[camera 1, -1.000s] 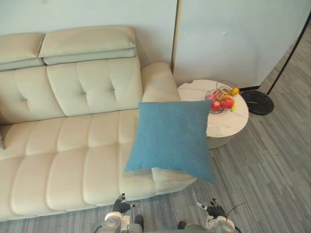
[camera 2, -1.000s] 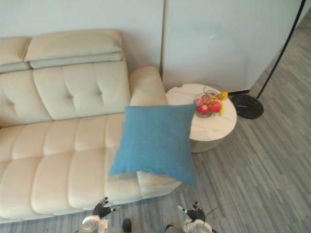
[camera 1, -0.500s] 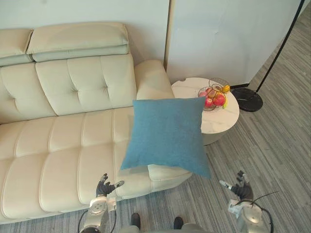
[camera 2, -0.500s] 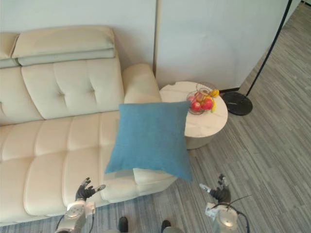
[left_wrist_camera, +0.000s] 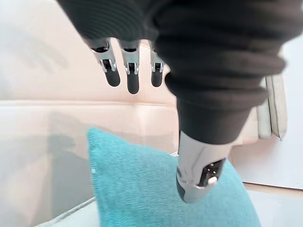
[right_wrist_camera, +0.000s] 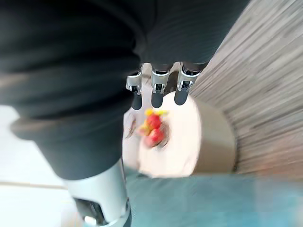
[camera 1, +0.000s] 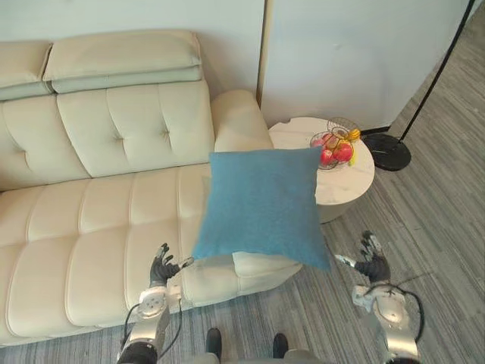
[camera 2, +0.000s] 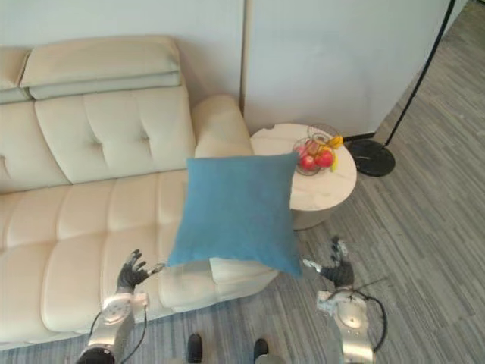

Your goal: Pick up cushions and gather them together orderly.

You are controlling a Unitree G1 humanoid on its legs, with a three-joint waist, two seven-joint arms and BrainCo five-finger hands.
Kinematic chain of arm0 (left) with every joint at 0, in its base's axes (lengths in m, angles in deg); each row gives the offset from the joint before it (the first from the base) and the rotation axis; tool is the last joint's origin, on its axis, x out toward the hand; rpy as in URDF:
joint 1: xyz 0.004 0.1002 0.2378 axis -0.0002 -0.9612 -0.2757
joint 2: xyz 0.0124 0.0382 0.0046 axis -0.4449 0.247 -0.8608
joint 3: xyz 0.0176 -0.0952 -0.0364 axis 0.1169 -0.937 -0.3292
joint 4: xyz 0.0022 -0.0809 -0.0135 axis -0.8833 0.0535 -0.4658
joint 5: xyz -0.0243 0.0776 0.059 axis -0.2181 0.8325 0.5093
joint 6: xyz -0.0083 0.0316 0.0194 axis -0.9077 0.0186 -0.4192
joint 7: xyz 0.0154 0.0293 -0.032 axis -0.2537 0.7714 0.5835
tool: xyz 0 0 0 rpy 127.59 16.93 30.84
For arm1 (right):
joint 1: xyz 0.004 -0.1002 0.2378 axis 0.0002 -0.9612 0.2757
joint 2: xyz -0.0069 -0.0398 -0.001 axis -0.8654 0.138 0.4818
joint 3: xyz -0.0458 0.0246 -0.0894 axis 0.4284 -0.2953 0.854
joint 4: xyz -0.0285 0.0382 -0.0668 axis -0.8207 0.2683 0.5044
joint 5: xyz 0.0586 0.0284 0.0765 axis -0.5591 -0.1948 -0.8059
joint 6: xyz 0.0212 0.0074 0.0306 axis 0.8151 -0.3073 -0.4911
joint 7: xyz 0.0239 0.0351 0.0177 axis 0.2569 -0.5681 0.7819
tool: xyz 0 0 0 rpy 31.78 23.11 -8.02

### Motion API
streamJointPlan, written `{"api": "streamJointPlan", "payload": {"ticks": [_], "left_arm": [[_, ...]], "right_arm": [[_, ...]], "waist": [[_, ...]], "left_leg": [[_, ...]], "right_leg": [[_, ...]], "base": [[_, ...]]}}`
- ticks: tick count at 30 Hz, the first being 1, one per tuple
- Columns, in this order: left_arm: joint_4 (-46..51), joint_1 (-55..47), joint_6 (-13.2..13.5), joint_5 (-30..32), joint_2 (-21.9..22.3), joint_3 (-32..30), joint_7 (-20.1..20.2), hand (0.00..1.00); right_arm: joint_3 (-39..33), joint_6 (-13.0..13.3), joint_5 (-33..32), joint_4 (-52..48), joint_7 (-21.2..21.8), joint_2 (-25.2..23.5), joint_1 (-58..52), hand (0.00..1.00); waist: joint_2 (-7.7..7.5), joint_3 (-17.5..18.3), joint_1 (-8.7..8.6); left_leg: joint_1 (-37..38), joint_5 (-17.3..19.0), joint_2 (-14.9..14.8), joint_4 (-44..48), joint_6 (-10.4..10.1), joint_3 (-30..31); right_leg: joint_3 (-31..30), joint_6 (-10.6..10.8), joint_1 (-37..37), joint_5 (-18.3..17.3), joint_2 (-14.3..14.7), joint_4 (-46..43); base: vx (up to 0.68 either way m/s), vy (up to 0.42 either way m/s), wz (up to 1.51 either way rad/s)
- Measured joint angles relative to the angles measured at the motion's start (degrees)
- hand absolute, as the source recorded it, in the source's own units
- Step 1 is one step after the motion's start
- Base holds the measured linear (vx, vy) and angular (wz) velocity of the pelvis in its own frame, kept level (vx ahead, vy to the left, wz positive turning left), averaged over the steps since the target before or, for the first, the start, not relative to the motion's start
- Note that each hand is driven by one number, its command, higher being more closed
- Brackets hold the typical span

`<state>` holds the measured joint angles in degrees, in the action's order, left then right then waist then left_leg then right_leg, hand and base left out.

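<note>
Your left hand (camera 1: 161, 267) and right hand (camera 1: 371, 263), both released, flank the blue cushion (camera 1: 261, 205) mid-frame, seemingly for a two-sided lift.

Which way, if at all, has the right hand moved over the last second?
Yes. The right hand has moved forward and out to the robot's right, nearer the round side table, with its fingers open.

Open floor (camera 1: 436, 227) before sofa (camera 1: 91, 220); round table (camera 1: 350, 180), lamp base (camera 1: 387, 152) block right side; blue cushion (camera 1: 261, 205) fills seat's right end.
</note>
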<state>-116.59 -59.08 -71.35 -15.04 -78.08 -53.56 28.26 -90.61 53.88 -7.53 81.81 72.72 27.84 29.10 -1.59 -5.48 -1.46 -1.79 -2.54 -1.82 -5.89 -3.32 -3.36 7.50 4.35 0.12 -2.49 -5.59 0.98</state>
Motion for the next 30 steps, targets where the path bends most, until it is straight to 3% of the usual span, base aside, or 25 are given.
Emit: {"api": "streamJointPlan", "payload": {"ticks": [7,18,30], "left_arm": [[0.75,6.95,0.28,-0.16,0.04,2.03,-1.02,0.0],[0.65,18.17,0.53,-2.06,-0.08,3.46,-4.07,0.0],[-11.87,40.02,0.53,-2.36,-4.39,5.29,-5.34,0.0]], "right_arm": [[0.1,-0.03,-1.08,6.65,-2.39,-0.03,10.57,0.0],[-0.18,-0.14,-5.15,15.27,-5.88,0.11,21.62,0.0],[1.07,-0.62,-11.99,23.01,-7.12,3.42,39.4,0.0]], "waist": [[0.56,-0.84,0.47],[0.87,-7.18,0.79],[0.78,-14.5,0.88]], "left_leg": [[-2.65,-1.1,0.35,0.02,-0.04,0.89],[-8.69,-4.52,-0.16,0.01,0.25,0.98],[-16.33,-8.68,-0.73,-0.01,0.63,0.35]], "right_leg": [[1.89,-0.05,1.58,0.04,-0.33,-0.15],[3.32,-0.55,8.86,0.39,-0.48,-4.87],[2.19,-1.32,19.07,2.46,-0.39,-9.9]], "base": [[0.03,-0.004,0.17],[-0.1,0.012,0.07],[-0.1,0.011,-0.03]]}}
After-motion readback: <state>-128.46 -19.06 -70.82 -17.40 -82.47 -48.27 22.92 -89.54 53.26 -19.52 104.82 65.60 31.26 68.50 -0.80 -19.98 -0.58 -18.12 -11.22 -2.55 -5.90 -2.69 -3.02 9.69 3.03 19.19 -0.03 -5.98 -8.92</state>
